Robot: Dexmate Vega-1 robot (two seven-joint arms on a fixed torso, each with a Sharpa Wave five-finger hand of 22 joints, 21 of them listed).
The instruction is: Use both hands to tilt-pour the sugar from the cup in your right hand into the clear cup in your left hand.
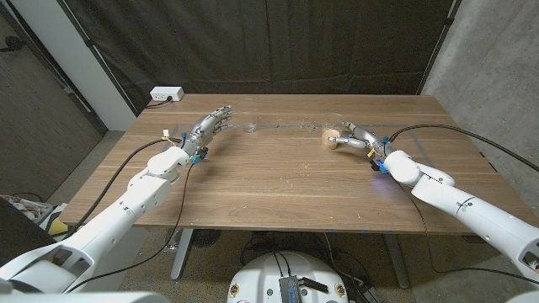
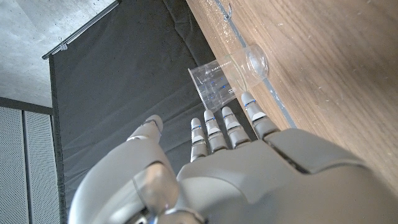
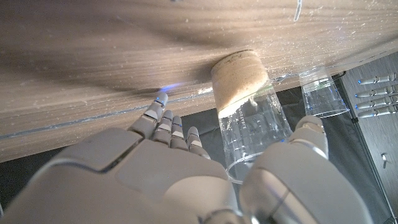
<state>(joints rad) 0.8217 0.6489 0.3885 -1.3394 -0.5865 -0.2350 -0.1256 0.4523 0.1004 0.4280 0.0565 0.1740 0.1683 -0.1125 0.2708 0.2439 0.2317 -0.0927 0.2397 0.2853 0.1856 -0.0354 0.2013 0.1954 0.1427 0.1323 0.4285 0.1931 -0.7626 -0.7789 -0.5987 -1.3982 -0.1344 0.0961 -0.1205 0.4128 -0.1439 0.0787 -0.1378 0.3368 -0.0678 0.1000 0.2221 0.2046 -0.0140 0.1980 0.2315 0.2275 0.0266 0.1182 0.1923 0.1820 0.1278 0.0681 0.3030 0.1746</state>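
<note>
A: Head view, left hand [image 1: 212,123]: fingers spread, holding nothing; empty clear plastic cup [image 1: 251,126] upright on the wooden table [image 1: 278,181], just beyond the fingertips, not touching.

B: Left wrist view agrees: gap between fingertips [image 2: 249,101] and that cup [image 2: 231,74].

A: Right hand [image 1: 354,139]?

B: Open too. Clear plastic cup with tan sugar in its base [image 3: 252,118] stands between thumb and fingers [image 3: 163,121]; contact unclear, no grip seen.

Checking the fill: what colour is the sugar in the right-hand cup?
Light tan sugar, clearest in the right wrist view.
</note>
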